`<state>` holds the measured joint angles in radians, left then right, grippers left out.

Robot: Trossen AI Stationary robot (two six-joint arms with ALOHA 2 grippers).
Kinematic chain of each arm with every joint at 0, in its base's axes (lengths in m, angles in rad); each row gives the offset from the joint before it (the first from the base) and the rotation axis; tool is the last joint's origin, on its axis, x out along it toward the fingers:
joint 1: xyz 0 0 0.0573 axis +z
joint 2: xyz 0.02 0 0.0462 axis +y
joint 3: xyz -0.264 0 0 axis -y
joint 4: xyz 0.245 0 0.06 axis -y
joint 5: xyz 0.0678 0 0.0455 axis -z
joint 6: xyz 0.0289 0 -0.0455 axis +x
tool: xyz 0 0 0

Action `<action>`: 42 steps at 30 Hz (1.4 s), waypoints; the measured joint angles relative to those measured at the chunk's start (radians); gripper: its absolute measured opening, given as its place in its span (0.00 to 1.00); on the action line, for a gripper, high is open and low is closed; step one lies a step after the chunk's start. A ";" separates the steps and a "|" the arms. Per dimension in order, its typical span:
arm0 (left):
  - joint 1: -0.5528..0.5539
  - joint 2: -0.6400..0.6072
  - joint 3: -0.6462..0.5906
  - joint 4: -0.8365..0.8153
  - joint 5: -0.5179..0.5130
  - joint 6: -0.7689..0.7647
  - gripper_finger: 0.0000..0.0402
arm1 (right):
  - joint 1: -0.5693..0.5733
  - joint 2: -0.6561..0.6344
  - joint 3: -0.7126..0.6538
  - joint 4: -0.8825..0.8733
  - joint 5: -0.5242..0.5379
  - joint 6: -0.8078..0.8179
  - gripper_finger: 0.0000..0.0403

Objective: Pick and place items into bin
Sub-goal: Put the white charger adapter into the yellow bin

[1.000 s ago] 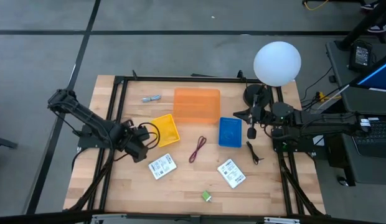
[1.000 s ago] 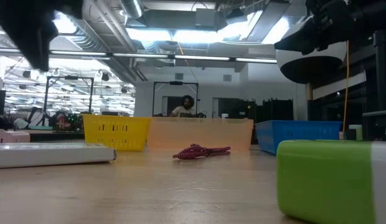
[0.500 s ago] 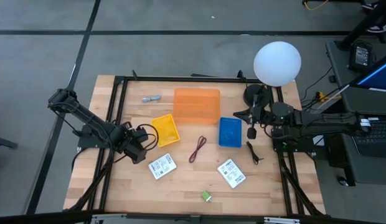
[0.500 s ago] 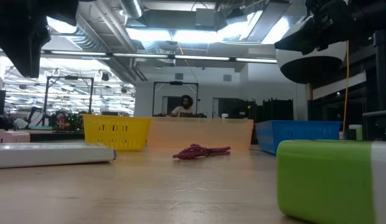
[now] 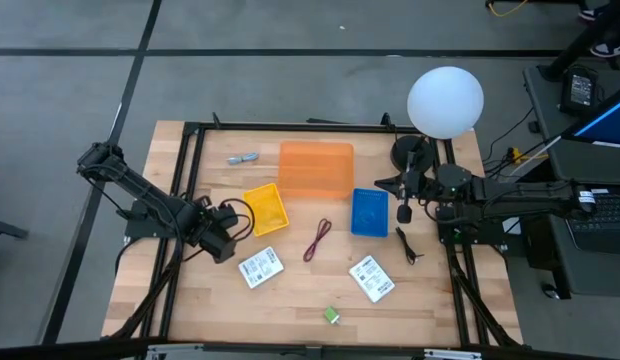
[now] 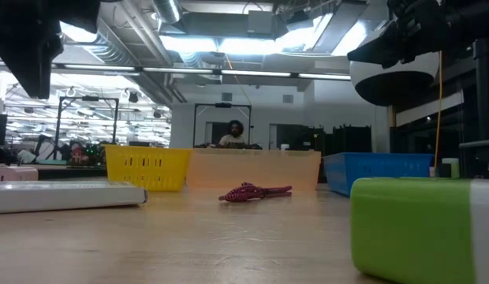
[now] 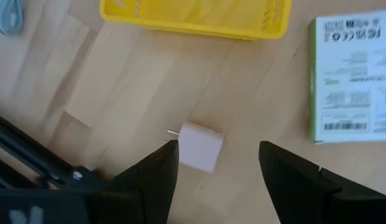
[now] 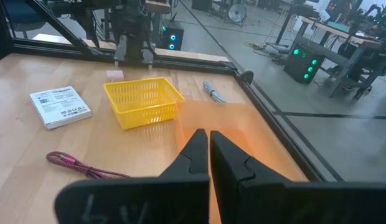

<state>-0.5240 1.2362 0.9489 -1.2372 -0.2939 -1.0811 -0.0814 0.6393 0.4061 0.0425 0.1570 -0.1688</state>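
Note:
My left gripper (image 5: pixel 228 238) (image 7: pixel 218 152) is open above the table, just left of the yellow bin (image 5: pixel 265 208). A small pink block (image 7: pixel 201 146) lies flat on the wood between its fingers, nearer to one of them. My right gripper (image 5: pixel 404 210) (image 8: pixel 209 146) is shut and hovers at the right side, beside the blue bin (image 5: pixel 369 212). On the table lie two white labelled packets (image 5: pixel 260 267) (image 5: pixel 371 278), a dark red looped cord (image 5: pixel 317 240), a green block (image 5: pixel 332 316), a grey-blue piece (image 5: pixel 243 158) and a thin black piece (image 5: pixel 408 245).
An orange bin (image 5: pixel 315 168) stands at the far middle, between the yellow and blue bins. A white globe lamp (image 5: pixel 445 100) rises at the far right corner. Black frame rails (image 5: pixel 190 180) run along the table's left, far and right sides. A person sits far off in the room (image 6: pixel 233 134).
My left gripper has shifted a little toward the table's left edge and then kept still. Nothing on the table has moved.

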 joint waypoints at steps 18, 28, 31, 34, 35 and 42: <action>0.018 0.000 0.000 0.007 0.002 -0.354 0.53 | 0.000 0.000 0.000 0.011 0.000 0.002 0.00; 0.035 0.000 0.000 0.005 0.023 -0.620 0.53 | 0.000 0.000 0.000 0.013 0.000 0.002 0.00; 0.023 0.004 0.000 0.002 0.027 -0.685 0.53 | 0.000 0.000 0.000 0.013 0.000 0.001 0.00; 0.011 0.015 -0.009 -0.002 0.028 -0.704 0.53 | 0.000 0.000 0.000 0.013 0.000 0.001 0.00; 0.008 0.020 -0.016 -0.004 0.027 -0.729 0.53 | 0.000 0.000 0.000 0.013 0.000 0.001 0.00; -0.013 0.023 -0.093 -0.003 0.077 -0.841 0.53 | 0.000 0.000 0.000 0.013 0.000 0.000 0.00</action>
<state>-0.5373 1.2591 0.8558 -1.2404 -0.2172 -1.9221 -0.0814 0.6392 0.4061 0.0555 0.1570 -0.1684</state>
